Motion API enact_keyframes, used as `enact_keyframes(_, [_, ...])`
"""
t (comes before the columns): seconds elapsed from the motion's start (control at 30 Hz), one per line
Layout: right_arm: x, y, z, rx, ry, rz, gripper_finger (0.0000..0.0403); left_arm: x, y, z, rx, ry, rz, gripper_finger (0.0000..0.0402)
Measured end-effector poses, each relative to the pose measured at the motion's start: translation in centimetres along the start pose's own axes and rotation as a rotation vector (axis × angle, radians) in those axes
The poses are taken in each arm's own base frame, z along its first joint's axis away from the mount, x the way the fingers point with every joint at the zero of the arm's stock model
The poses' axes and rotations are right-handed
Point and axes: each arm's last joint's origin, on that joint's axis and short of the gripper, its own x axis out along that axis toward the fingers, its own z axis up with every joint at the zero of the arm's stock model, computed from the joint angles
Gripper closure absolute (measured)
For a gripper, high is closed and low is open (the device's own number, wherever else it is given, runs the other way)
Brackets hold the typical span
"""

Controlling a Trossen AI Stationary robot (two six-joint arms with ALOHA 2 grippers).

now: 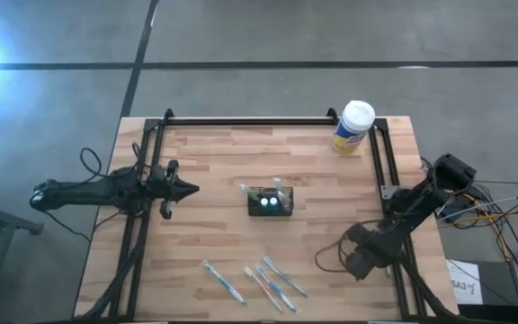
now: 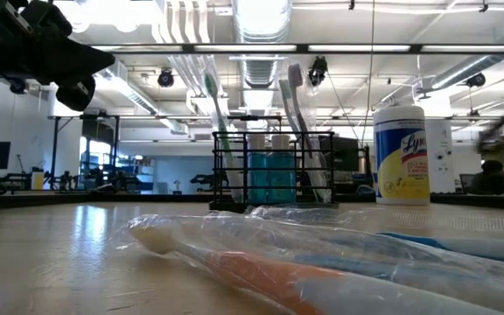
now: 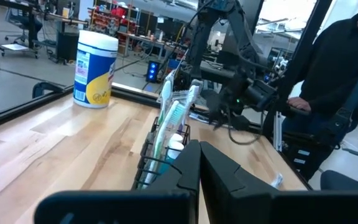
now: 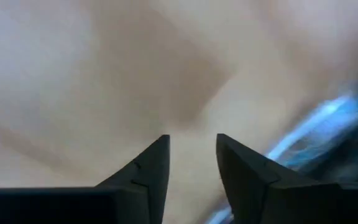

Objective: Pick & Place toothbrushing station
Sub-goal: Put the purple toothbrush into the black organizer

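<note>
A robotics laboratory or workshop. Exposed ceiling ducts and strip lights hang over a concrete floor; workbenches, other robot rigs and cabling fill the background.

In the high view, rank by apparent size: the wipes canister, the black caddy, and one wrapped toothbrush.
1. Wipes canister, largest.
2. Black caddy, close behind; seen from above.
3. One wrapped toothbrush: longest, but thinnest.
</note>
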Motion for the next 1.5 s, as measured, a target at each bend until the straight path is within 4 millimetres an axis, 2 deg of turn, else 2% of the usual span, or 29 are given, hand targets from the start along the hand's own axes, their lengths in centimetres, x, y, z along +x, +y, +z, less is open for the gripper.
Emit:
enact_keyframes(0.1, [-1.8, -0.2, 0.0, 0.017, -0.022, -0.064, 0.0295, 0.0, 0.0, 0.0, 0.004, -0.003, 0.004, 0.0392])
enact_keyframes(0.27, [-2.6, -0.2, -0.2, 0.059, 0.037, -0.111, 0.0308, 0.0, 0.0, 0.1, 0.003, -0.007, 0.003, 0.0392])
enact_keyframes(0.4, [-1.6, -0.9, -0.4, 0.09, 0.121, -0.165, 0.0304, 0.0, 0.0, 0.0, 0.003, -0.003, 0.004, 0.0392])
enact_keyframes(0.53, [0.0, -1.8, -0.5, 0.117, 0.218, -0.224, 0.0282, 0.0, 0.0, 0.0, 0.002, -0.003, 0.004, 0.0392])
enact_keyframes(0.73, [2.1, -1.7, -0.5, 0.105, 0.231, -0.142, 0.0249, 0.0, 0.0, 0.0, 0.002, 0.004, 0.004, 0.0392])
enact_keyframes(0.97, [2.9, -2.1, -0.4, 0.066, 0.237, -0.124, 0.0238, 0.0, 0.0, 0.0, 0.002, 0.004, 0.003, 0.0392])
enact_keyframes(1.23, [1.8, -0.6, -0.5, -0.091, 0.2, -0.006, 0.0269, 0.0, 0.0, 0.0, 0.001, 0.004, 0.003, 0.0392])
enact_keyframes(1.5, [1.7, 0.1, -0.6, -0.188, 0.175, 0.079, 0.0336, 0.0, 0.0, 0.0, -0.018, 0.004, 0.002, 0.0392])
